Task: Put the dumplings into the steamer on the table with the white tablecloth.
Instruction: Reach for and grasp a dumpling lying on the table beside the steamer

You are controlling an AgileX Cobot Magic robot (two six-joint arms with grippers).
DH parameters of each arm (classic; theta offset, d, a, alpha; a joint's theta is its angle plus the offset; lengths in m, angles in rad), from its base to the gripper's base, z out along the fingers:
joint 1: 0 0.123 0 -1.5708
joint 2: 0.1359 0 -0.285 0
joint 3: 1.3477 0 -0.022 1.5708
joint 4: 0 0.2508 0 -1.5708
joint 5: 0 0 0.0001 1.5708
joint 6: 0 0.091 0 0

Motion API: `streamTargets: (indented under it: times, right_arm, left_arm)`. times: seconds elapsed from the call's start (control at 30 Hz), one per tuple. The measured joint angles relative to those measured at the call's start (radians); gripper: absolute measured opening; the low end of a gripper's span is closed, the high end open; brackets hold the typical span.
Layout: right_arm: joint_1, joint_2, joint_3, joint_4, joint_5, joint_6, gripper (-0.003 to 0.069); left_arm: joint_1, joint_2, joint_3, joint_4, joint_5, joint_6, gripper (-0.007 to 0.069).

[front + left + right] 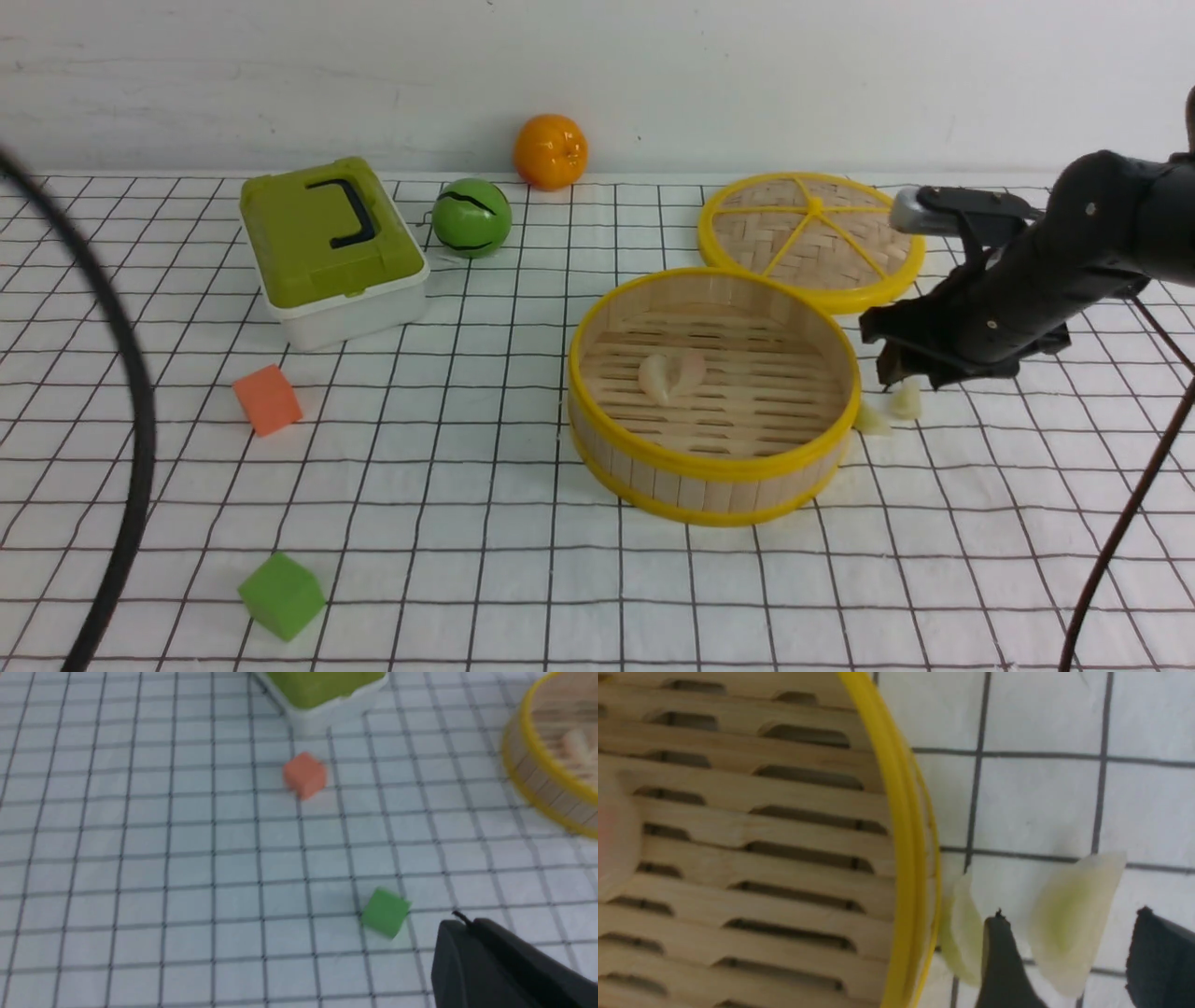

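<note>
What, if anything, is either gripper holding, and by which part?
Nothing is held. The right gripper stands open astride a yellow-green dumpling on the tablecloth; the left gripper is shut and empty.

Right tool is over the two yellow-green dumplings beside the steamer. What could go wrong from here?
1. The right tool stands open around one dumpling; the second dumpling lies just outside one finger, so closing may nudge it or pinch both.
2. That second dumpling lies close to the steamer wall; the finger might catch the rim on the lift.
</note>
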Motion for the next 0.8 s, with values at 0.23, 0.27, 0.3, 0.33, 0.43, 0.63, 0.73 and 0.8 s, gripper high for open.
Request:
streamTargets:
  times: [0.23, 0.27, 0.3, 0.33, 0.43, 0.63, 0.73, 0.8]
  right_arm:
    - [0.0, 0.07, -0.012, -0.046, -0.077, 0.049, 0.035]
    - [0.0, 0.085, -0.012, -0.043, -0.073, 0.056, 0.033]
    - [0.0, 0.094, -0.012, -0.042, -0.066, 0.063, 0.0308]
    - [0.0, 0.095, -0.013, -0.045, -0.063, 0.068, 0.0281]
    - [0.0, 0.095, -0.015, -0.044, -0.053, 0.077, 0.0195]
    - [0.0, 0.078, -0.015, -0.081, -0.028, 0.077, 0.0162]
    - [0.0, 0.023, -0.014, -0.106, -0.002, 0.077, 0.0162]
    - [0.003, -0.045, -0.019, -0.102, -0.002, 0.077, 0.0162]
  left_arm:
    - [0.0, -0.059, 0.06, 0.078, 0.103, -0.035, -0.0013]
    - [0.0, -0.066, 0.06, 0.098, 0.104, -0.043, -0.0013]
    - [0.0, -0.07, 0.06, 0.107, 0.104, -0.048, -0.0013]
    - [0.0, -0.074, 0.06, 0.113, 0.104, -0.05, -0.0013]
    - [0.0, -0.085, 0.061, 0.12, 0.104, -0.056, -0.0013]
    - [0.0, -0.16, 0.066, 0.135, 0.104, -0.057, -0.0013]
    - [0.0, -0.236, 0.099, 0.14, 0.104, -0.062, -0.0013]
    - [0.0, -0.302, 0.158, 0.14, 0.104, -0.079, -0.0013]
